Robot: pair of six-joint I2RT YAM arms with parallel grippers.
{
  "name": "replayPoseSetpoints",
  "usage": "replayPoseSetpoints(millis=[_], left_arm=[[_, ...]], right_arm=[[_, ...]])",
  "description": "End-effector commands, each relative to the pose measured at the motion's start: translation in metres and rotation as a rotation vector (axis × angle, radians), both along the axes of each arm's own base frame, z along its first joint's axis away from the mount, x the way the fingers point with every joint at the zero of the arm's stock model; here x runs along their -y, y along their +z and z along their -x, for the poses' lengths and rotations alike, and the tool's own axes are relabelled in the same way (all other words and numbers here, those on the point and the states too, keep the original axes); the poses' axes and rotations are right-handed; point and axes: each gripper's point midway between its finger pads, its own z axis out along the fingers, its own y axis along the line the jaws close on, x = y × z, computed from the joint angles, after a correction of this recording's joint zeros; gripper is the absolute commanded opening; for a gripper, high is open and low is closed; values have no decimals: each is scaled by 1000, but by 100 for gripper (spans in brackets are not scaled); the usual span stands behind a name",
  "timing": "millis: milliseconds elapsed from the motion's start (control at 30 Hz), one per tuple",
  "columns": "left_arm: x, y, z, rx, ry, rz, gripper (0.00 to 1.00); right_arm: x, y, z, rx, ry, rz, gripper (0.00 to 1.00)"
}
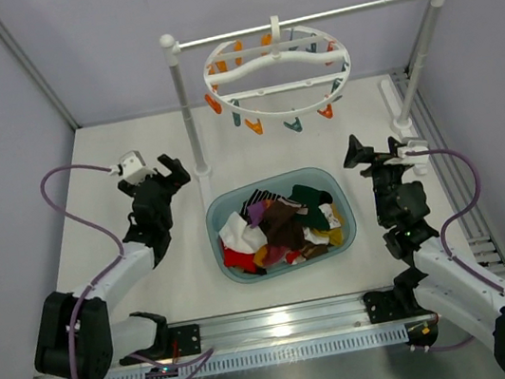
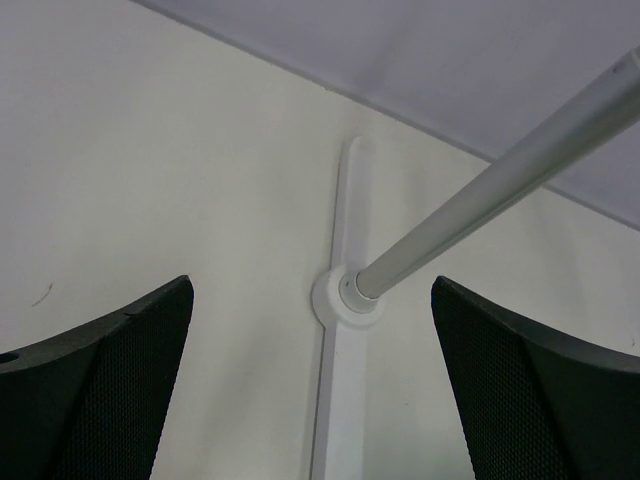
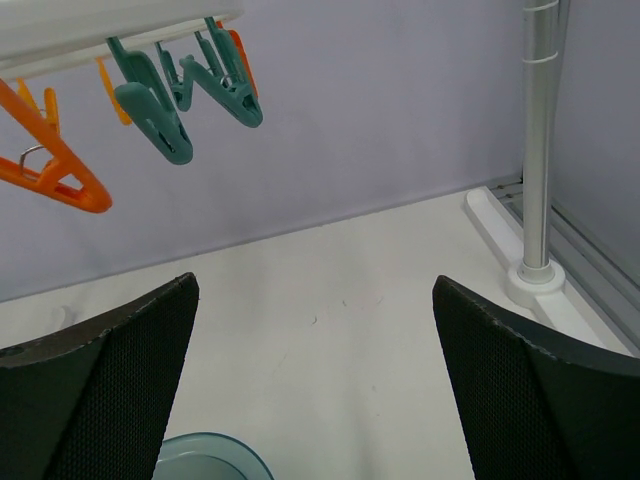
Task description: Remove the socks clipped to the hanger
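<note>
Two robot arms rise from a metal rail at the near edge of a white table (image 1: 277, 161), purple cables (image 1: 63, 176) looping off each wrist. Between them, just past the rail, sits a pale blue basin (image 1: 213, 234) heaped with the socks (image 1: 282, 223), a tangle of dark brown, white, red, green, purple and yellow, with one black striped piece at the far rim.

The left gripper (image 1: 173, 171) hovers to the left of the basin's far corner, close to the left post of a white rail stand (image 1: 187, 113). Its fingers are spread to their full width and hold nothing; its wrist camera looks down the post to its round foot on the table. The right gripper (image 1: 361, 155) stands off the basin's far right corner, fingers equally wide apart and holding nothing, with the basin's rim at the bottom edge of its wrist view and the stand's right post to the right.

Farther back, the hanger (image 1: 280, 110), a white ring with wavy crossbars, hangs by its hook from the stand's horizontal bar, well above the table. Orange and teal clips (image 1: 293, 126) dangle around its rim. A grey wall closes the scene behind.
</note>
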Motion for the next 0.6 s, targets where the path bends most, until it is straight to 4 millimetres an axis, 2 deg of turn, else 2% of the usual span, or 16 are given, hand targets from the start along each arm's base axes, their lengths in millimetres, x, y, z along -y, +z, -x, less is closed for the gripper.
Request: replayPoseSetpoints(millis=[0,133,567], left_arm=[[-7,9,-11,59,64,50,100],[3,-6,-16,-4,22,36,100],[3,-5,-4,-17,-4,-40,100]], right_arm=[[0,7,1,33,9,-37,98],[-1,6,2,33,19,-36,98],[-2,7,4,41,28,-46,98]])
